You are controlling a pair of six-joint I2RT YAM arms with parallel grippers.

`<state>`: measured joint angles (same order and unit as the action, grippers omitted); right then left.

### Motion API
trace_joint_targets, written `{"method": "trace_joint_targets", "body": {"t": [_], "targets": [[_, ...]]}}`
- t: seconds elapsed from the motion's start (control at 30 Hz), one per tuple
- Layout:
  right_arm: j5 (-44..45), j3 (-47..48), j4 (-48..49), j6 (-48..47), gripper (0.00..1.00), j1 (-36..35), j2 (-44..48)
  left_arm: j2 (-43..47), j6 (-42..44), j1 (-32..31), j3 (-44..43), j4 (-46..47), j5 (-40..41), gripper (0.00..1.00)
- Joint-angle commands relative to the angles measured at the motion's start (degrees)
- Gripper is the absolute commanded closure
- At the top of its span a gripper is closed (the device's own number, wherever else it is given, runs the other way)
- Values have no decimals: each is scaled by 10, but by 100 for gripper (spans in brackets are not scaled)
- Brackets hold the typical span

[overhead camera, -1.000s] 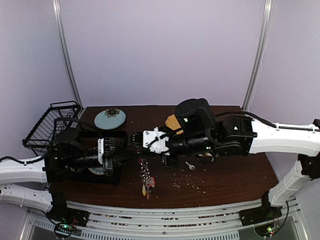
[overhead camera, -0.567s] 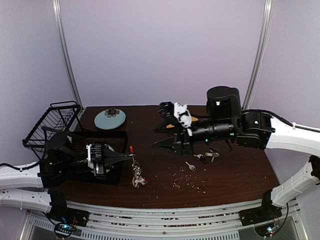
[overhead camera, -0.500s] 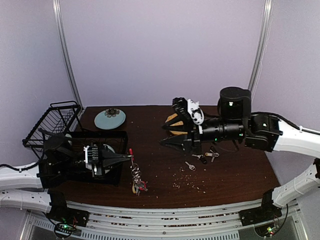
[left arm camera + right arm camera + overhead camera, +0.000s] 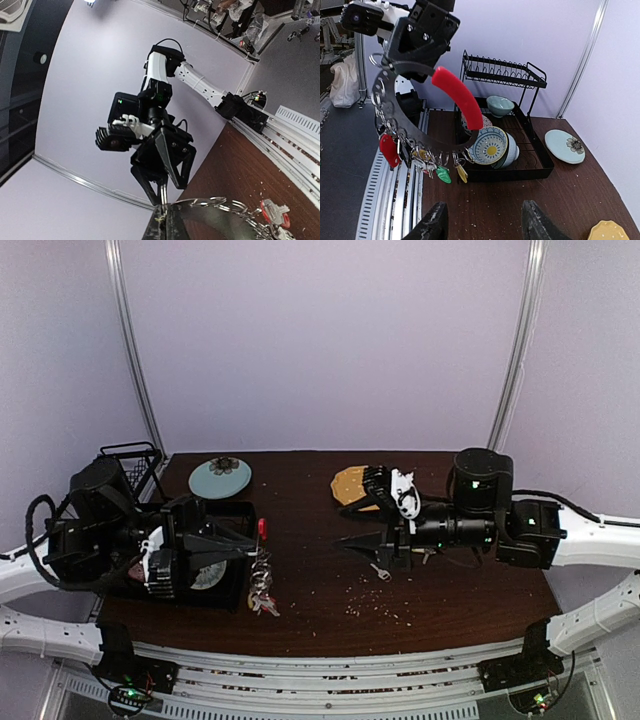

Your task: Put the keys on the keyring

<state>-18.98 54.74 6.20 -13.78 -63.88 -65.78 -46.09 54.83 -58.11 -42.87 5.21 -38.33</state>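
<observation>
My left gripper (image 4: pixel 249 543) is shut on the keyring (image 4: pixel 262 562), which hangs from it with its red section (image 4: pixel 262 529) on top. In the left wrist view the shut fingertips (image 4: pixel 167 223) pinch the silvery ring (image 4: pixel 215 202). The right wrist view shows the keyring (image 4: pixel 415 131) as a dark arc with a red section (image 4: pixel 458 96) and red, green and yellow tagged keys (image 4: pixel 442 173) dangling. My right gripper (image 4: pixel 352 540) faces it from the right, open with nothing between its fingers (image 4: pixel 435 226). One loose silver key (image 4: pixel 380 571) lies on the table below it.
A black dish rack (image 4: pixel 504 75) with patterned bowls (image 4: pixel 492 145) stands at the left of the table (image 4: pixel 470 595). A pale blue plate (image 4: pixel 220 478) and a yellow plate (image 4: pixel 349 483) lie at the back. Crumbs are scattered near the front middle.
The two grippers were together at the middle. My right gripper has opened and drawn back to the right. My left arm has pulled back left, carrying the keyring with it.
</observation>
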Motion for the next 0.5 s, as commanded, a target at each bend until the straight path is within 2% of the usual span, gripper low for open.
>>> {"method": "trace_joint_targets", "body": {"t": [0.0,0.3,0.47], "targets": [[31,0,1,-46,49,3,18,-31,139,-25,-96,-92,-20,100],[34,-18,4,-67,48,15,26,-65,153,-43,-137,-106,-28,100],[30,-13,0,-64,48,16,30,-76,115,-46,-145,-103,-6,100]]}}
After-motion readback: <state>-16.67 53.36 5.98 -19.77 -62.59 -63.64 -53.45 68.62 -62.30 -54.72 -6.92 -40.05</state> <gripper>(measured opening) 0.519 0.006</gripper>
